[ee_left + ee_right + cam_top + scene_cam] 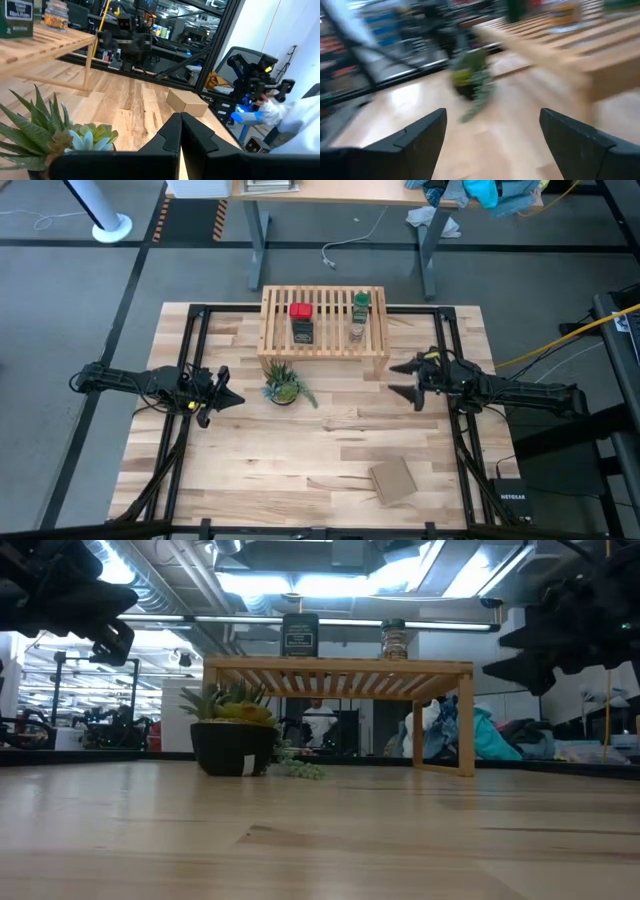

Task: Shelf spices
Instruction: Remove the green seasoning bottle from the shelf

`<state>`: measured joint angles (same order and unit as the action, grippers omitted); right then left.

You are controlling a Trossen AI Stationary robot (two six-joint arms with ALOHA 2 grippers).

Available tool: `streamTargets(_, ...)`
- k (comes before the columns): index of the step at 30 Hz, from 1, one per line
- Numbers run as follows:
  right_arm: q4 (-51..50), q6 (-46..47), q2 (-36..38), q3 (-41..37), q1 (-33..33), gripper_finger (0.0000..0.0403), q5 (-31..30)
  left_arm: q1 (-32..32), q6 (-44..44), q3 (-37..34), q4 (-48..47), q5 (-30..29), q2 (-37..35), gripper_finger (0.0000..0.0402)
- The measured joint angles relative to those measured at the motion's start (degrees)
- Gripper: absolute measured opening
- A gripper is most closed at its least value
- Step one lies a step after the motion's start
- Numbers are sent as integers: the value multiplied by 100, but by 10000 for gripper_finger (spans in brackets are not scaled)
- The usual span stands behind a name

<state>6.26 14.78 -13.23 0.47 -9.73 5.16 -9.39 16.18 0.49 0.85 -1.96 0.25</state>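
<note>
The light-wood slatted shelf (322, 322) stands at the table's far edge. On its top stand the spices: a red tin (300, 311), a dark tin (302, 333), a green-capped jar (361, 303) and a small clear jar (357, 335). The low view shows the dark tin (300, 635) and a jar (394, 640) upright on the slats. My left gripper (232, 395) hovers shut at the table's left, pointing level toward the right (181, 125). My right gripper (392, 378) hovers open beside the shelf's right leg, with nothing between its fingers (492, 130).
A small potted green plant (283, 387) sits just in front of the shelf's left leg, between the two grippers. A brown cardboard box (392, 480) lies near the front right. A person (300, 115) shows beyond the table's right side.
</note>
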Motion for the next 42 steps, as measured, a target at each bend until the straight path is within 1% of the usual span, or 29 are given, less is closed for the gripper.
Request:
streamTargets(1, 0, 25, 2, 0, 2, 326, 110, -2, 16, -2, 9, -8, 0, 0)
streamTargets(4, 2, 139, 0, 0, 1, 326, 96, -2, 124, -2, 10, -16, 1, 0)
streamTargets(8, 7, 335, 0, 0, 0, 326, 42, 2, -170, -2, 90, -202, 2, 0)
streamTargets(14, 0, 331, -5, 134, -3, 326, -18, 2, -803, -2, 888, -243, 4, 0)
streamTargets(18, 74, 70, 2, 497, -3, 326, -126, 2, -848, -2, 883, -335, 2, 0)
streamTargets(21, 52, -310, -4, 738, -3, 326, -379, 2, -607, -2, 814, -554, 26, 0)
streamTargets(26, 53, -927, -140, 1103, -3, 326, -889, 4, -590, -2, 823, -748, 45, 0)
streamTargets(32, 72, -1641, -783, 1562, -3, 326, -1266, 4, -610, -2, 814, -752, 46, 0)
streamTargets(39, 842, -2669, -2314, 2154, -3, 326, -1593, 4, -550, -2, 461, -752, 44, 0)
streamTargets(42, 982, -3222, -2904, 2536, -3, 326, -2047, 4, -305, -2, 206, -752, 46, 0)
